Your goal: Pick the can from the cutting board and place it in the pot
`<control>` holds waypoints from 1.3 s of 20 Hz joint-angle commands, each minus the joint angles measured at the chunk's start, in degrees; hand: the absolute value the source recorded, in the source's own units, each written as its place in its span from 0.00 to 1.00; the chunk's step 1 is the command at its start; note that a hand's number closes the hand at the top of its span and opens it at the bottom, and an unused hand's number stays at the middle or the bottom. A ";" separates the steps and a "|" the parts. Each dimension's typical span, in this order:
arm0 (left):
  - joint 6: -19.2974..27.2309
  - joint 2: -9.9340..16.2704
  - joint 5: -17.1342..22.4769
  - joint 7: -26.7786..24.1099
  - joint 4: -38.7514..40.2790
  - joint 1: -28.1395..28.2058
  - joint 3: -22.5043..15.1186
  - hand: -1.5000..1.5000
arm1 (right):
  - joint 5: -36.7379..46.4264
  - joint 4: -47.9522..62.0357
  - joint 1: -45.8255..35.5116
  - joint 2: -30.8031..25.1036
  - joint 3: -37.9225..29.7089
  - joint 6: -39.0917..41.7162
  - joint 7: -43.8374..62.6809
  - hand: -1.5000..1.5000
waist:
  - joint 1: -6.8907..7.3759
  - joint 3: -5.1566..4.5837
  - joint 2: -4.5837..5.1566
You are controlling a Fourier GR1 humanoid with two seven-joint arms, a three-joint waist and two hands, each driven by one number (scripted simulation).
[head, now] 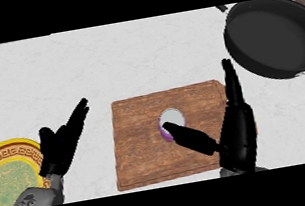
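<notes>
Lower right, our right hand (237, 134) is released, fingers (231, 81) straight, thumb tip touching the can (172, 121) standing mid cutting board (144, 149). Lower left, our left hand (61, 143) rests released beside a patterned plate (2, 173). Upper right on the white marbled tabletop (104, 62) sits the black pot (275, 36).

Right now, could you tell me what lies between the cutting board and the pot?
In the head view, only bare white counter separates the cutting board from the pot.
</notes>
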 commanded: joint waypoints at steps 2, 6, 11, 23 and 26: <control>-1.51 0.62 0.01 0.95 0.98 -1.78 0.41 0.50 | 1.97 -2.68 -6.48 0.21 1.79 4.79 22.43 0.00 | 1.01 0.10 0.44; -1.29 -1.35 -0.50 1.20 2.94 -2.95 -0.46 0.50 | -6.21 2.02 -7.38 0.21 4.79 8.81 25.06 0.00 | 1.50 0.17 0.86; -2.70 0.95 -0.07 0.80 -0.97 0.77 0.84 0.50 | -8.26 6.76 -6.98 0.20 6.28 8.50 25.02 0.00 | 1.82 0.26 0.63; -3.13 -2.83 -1.32 -0.62 5.18 -2.57 3.66 0.50 | -0.12 1.18 4.60 0.20 11.03 3.85 20.54 0.00 | 0.62 0.25 0.64; -2.46 -4.39 -3.16 0.03 3.69 -1.80 1.77 0.50 | -7.45 -0.53 8.51 -0.31 7.41 1.32 8.41 0.00 | 0.73 0.30 0.68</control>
